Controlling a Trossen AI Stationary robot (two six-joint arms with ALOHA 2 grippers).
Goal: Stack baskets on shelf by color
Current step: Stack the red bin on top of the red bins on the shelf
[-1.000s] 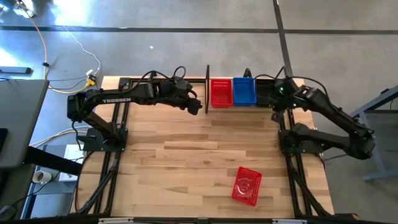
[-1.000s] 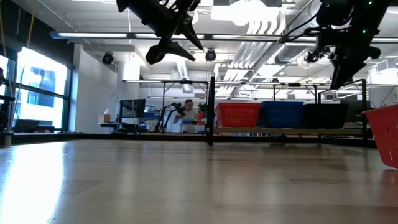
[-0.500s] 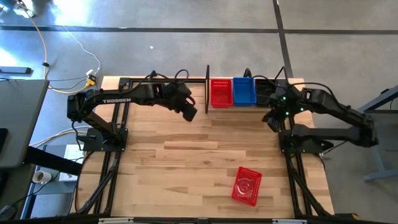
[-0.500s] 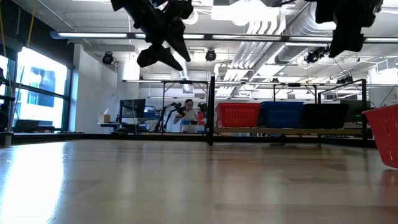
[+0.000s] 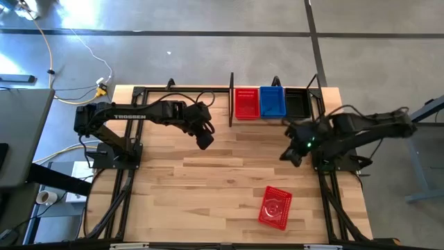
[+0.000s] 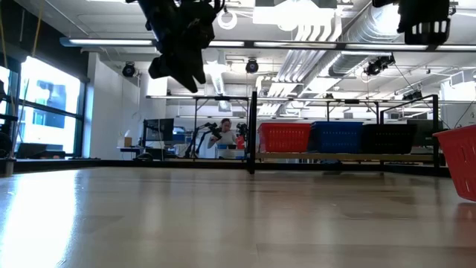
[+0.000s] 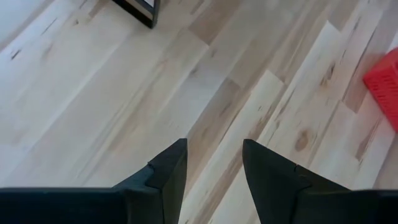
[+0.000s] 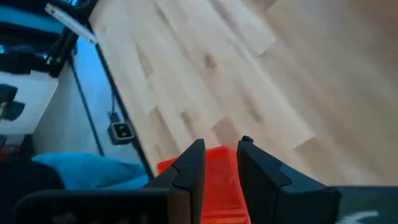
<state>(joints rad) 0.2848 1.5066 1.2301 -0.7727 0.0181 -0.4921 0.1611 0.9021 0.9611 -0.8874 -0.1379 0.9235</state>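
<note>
High view: The shelf stands at the table's far edge, right of centre. It holds a red basket, a blue basket and a black basket, side by side, red to the left. A loose red basket lies near the table's near edge, toward the right corner, turned askew. The left gripper hangs over the table left of the shelf, well apart from every basket. The right gripper hangs near the right edge, between the shelf and the loose red basket, touching neither.

Low view: The shelved baskets sit in a row on the shelf base, red, blue, black. The loose red basket shows at the picture's right edge. Both arms are up above the table surface.

Left wrist view: The left gripper's fingers stand parted with bare wood between them; nothing is held.

Right wrist view: The right gripper's fingers stand a narrow gap apart, empty. The loose red basket shows beyond them, not touched.
</note>
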